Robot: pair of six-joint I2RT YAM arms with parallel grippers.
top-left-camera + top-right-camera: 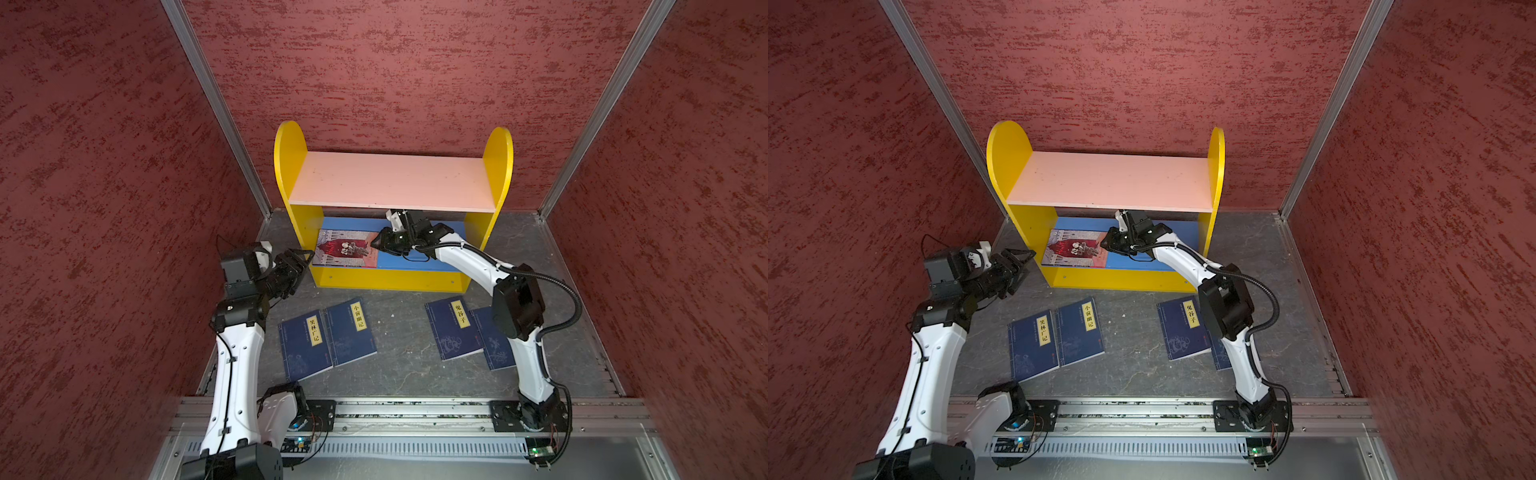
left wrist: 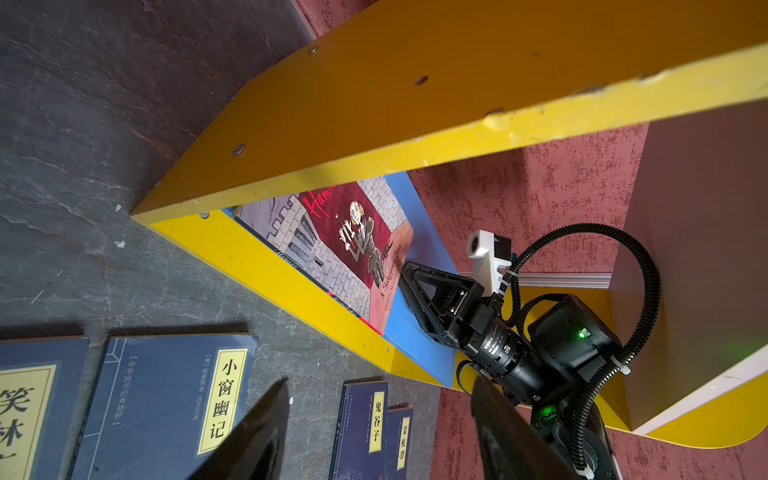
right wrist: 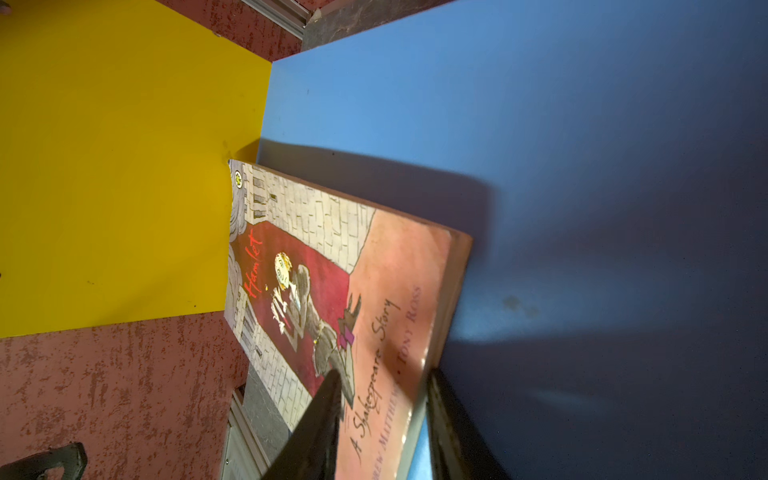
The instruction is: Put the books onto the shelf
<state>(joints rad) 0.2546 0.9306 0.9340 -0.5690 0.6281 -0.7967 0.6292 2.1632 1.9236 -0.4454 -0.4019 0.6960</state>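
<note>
The red book (image 1: 345, 248) lies with the right gripper's part-open fingers at its right edge, on the left part of the shelf's (image 1: 390, 183) blue lower board (image 1: 395, 264). The left gripper (image 1: 306, 254) is positioned just left of the shelf, fingers apart. Four navy books (image 1: 351, 332) are laid on the near floor (image 1: 399, 374).

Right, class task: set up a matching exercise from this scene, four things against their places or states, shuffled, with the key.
Things
1. red book
2. pink upper board
3. left gripper
4. navy books

Places or states
A. flat on the floor, in front of the shelf
B. nothing on it
C. open, holding nothing
D. on the blue lower board, with the right gripper's part-open fingers at one edge

Pairs: 1-D, 2-B, 3-C, 4-A
</note>
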